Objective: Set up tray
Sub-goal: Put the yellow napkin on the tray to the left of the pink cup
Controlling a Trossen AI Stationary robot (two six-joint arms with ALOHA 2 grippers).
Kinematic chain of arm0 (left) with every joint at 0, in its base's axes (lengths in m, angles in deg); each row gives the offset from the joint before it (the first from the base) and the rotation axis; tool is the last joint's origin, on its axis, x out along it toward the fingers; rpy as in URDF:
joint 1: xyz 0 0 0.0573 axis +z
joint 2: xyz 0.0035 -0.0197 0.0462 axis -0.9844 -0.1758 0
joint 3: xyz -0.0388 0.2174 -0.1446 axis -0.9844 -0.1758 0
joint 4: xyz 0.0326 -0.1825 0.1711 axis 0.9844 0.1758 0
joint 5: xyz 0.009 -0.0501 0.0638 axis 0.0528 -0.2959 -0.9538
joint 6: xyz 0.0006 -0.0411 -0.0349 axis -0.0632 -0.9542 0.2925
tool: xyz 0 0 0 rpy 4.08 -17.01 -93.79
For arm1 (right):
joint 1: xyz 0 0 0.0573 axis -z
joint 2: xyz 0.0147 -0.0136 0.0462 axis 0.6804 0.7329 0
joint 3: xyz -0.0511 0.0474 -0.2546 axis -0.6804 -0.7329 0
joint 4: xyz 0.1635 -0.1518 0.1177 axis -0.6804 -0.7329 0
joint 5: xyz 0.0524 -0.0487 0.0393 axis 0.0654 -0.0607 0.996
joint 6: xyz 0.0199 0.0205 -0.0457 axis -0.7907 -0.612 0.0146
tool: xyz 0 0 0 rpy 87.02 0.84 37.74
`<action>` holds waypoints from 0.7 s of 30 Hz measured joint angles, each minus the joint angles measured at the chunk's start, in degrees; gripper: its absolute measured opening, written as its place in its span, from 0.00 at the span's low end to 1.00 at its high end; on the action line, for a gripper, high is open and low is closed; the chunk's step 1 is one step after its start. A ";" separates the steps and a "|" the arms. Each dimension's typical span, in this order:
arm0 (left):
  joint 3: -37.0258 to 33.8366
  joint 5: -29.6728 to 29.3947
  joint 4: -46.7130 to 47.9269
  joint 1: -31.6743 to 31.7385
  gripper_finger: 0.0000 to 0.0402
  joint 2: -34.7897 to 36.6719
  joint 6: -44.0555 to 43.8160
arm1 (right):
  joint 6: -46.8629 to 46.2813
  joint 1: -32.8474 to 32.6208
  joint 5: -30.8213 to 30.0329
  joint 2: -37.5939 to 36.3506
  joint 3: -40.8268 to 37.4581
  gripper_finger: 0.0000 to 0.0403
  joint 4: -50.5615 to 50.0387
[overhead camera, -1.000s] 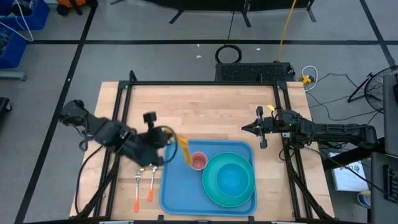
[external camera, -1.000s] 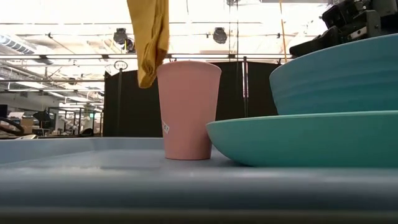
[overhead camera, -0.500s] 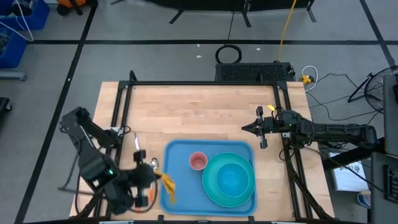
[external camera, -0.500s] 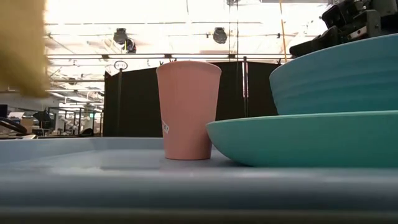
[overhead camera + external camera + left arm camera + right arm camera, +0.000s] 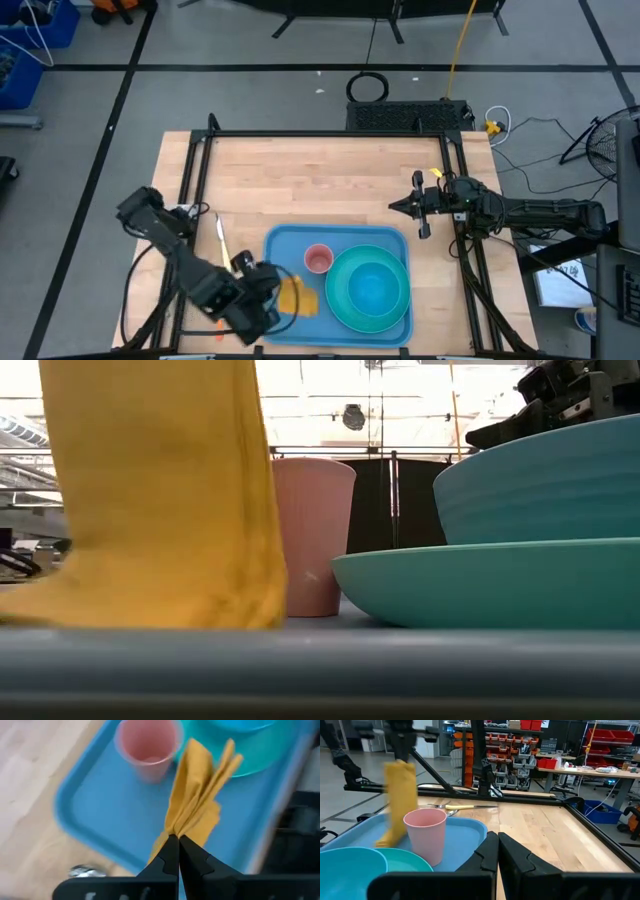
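The left gripper pinched a limp yellow napkin over the tray. The right gripper sat clenched, empty. The tray looked stiff, light, best gripped by its rim.

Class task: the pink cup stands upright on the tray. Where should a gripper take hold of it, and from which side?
Grip the pink cup across its open rim, coming straight down. It stands upright on the tray, and the plate crowds one side.

Yellow cloth hangs before pink cup (beside teal plate).
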State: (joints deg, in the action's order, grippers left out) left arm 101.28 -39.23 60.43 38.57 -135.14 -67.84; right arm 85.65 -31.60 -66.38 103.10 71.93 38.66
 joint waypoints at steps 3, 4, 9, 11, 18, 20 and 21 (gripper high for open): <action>0.00 2.50 4.11 3.46 0.00 -2.06 0.61 | 0.24 0.00 0.02 0.00 0.00 0.00 0.00; 0.00 3.51 5.62 4.52 0.00 -2.68 1.23 | 0.49 0.00 0.02 0.00 0.00 0.00 -0.01; 0.00 6.55 8.26 9.51 0.00 -5.54 8.14 | 1.61 0.00 0.00 0.00 0.00 0.00 -0.28; 0.00 6.99 8.04 11.35 0.00 -6.37 11.66 | 1.82 0.00 0.00 0.00 0.00 0.00 -0.39; -0.94 8.17 7.97 15.81 0.00 -8.42 20.09 | 2.76 0.00 -0.11 0.00 0.00 0.00 -0.44; -2.19 8.78 7.87 16.46 0.00 -8.42 21.00 | 2.78 0.00 -0.17 0.00 0.00 0.00 -0.46; -2.92 9.00 7.80 16.79 0.00 -8.44 21.20 | 2.78 0.00 -0.19 0.00 0.00 0.00 -0.48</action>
State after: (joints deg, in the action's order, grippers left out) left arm 98.36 -30.23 68.23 55.36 -143.58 -46.64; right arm 88.43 -31.60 -66.57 103.10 71.93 38.18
